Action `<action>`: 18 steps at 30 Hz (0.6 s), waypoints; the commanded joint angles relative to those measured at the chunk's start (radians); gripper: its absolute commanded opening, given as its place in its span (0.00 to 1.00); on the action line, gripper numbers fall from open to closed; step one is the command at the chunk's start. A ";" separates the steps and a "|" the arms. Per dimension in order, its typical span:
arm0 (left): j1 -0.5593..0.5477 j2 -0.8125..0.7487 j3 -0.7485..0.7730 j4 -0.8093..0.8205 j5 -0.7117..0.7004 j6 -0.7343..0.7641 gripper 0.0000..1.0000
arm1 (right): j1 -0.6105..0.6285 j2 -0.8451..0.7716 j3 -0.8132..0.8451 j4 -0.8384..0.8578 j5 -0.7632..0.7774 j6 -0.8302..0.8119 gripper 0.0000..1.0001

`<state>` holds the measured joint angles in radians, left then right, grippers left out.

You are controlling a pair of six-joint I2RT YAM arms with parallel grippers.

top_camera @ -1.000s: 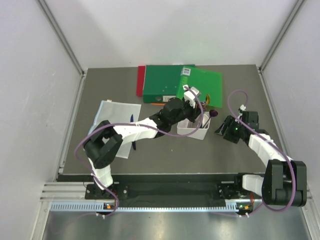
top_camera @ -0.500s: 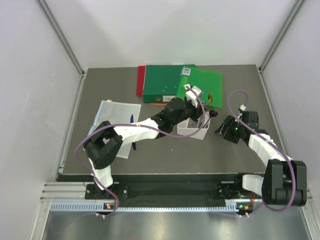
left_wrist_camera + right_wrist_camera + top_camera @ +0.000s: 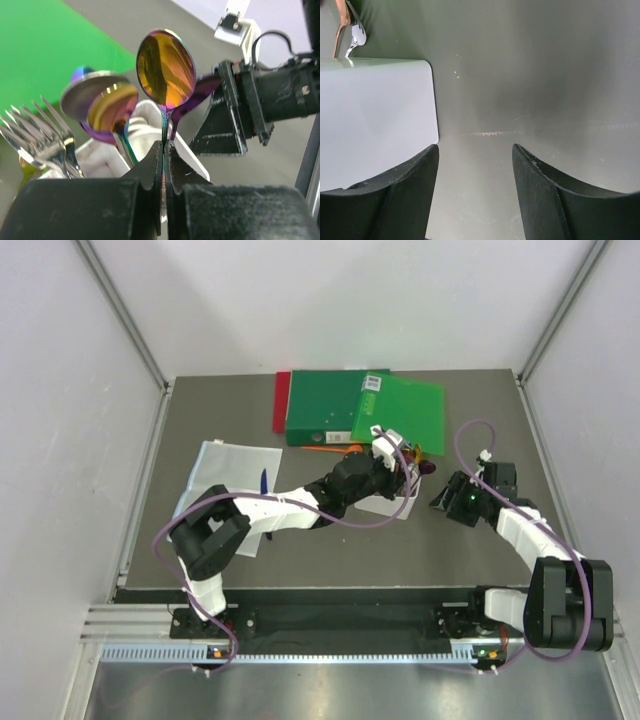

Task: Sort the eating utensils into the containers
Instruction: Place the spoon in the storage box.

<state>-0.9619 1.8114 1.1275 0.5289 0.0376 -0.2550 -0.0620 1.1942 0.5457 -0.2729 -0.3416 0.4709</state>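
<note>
My left gripper [image 3: 397, 472] is shut on the thin handle of a rainbow-metallic spoon [image 3: 166, 69], bowl up, held over the small white bin [image 3: 384, 504]. In the left wrist view my left gripper [image 3: 164, 146] hangs just above the bin [image 3: 192, 159]. The bin holds two more rainbow spoons [image 3: 112, 107], silver forks [image 3: 46, 131] and a purple spoon [image 3: 201, 86]. My right gripper [image 3: 446, 498] is open and empty just right of the bin. Its wrist view [image 3: 475, 156] shows the bin's white wall [image 3: 375, 115] beside the left finger.
Green folders [image 3: 372, 405] and a red folder [image 3: 281, 400] lie at the back. An orange utensil [image 3: 325, 449] lies at their front edge. A clear plastic sheet [image 3: 225, 480] lies at the left with a dark blue utensil [image 3: 263, 480] at its edge. The silver forks stand in the bin.
My left gripper has moved a little nearer, down over the bin, with the rainbow spoon in it. The right arm has not moved.
</note>
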 commanded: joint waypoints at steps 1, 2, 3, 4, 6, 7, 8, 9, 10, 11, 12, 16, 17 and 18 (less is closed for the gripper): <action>-0.017 -0.012 -0.020 0.051 -0.028 -0.013 0.01 | -0.016 0.001 0.019 0.043 -0.004 -0.014 0.61; -0.017 -0.011 -0.021 0.049 -0.028 -0.013 0.02 | -0.016 0.001 0.019 0.043 -0.004 -0.014 0.61; -0.018 -0.009 -0.018 0.049 -0.030 -0.013 0.06 | -0.016 0.002 0.019 0.043 -0.005 -0.012 0.61; -0.018 -0.004 -0.018 0.046 -0.028 -0.013 0.08 | -0.016 0.002 0.019 0.043 -0.004 -0.014 0.61; -0.018 -0.001 -0.011 0.036 -0.028 -0.010 0.15 | -0.016 0.002 0.019 0.043 -0.005 -0.012 0.61; -0.020 0.000 -0.008 0.030 -0.028 -0.010 0.23 | -0.016 0.001 0.017 0.041 -0.004 -0.014 0.61; -0.020 0.000 -0.008 0.023 -0.028 -0.009 0.25 | -0.016 0.002 0.017 0.041 -0.005 -0.012 0.61; -0.020 0.000 -0.006 0.019 -0.030 -0.006 0.27 | -0.016 -0.001 0.017 0.041 -0.004 -0.012 0.61; -0.018 -0.003 -0.009 0.014 -0.060 -0.004 0.31 | -0.016 0.001 0.017 0.041 -0.004 -0.012 0.61; -0.020 -0.006 -0.009 0.010 -0.065 -0.001 0.31 | -0.016 -0.001 0.017 0.041 -0.004 -0.011 0.61; -0.020 -0.009 -0.014 0.003 -0.068 0.003 0.31 | -0.016 -0.001 0.019 0.041 -0.002 -0.012 0.61; -0.020 -0.065 -0.020 -0.050 -0.088 0.028 0.34 | -0.016 0.005 0.020 0.043 -0.004 -0.009 0.61; -0.020 -0.087 -0.018 -0.079 -0.112 0.040 0.36 | -0.016 0.007 0.022 0.041 -0.005 -0.009 0.61; -0.020 -0.110 -0.005 -0.116 -0.129 0.071 0.37 | -0.018 0.007 0.023 0.038 -0.005 -0.012 0.61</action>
<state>-0.9771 1.8050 1.1088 0.4847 -0.0284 -0.2493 -0.0620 1.1946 0.5457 -0.2691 -0.3416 0.4713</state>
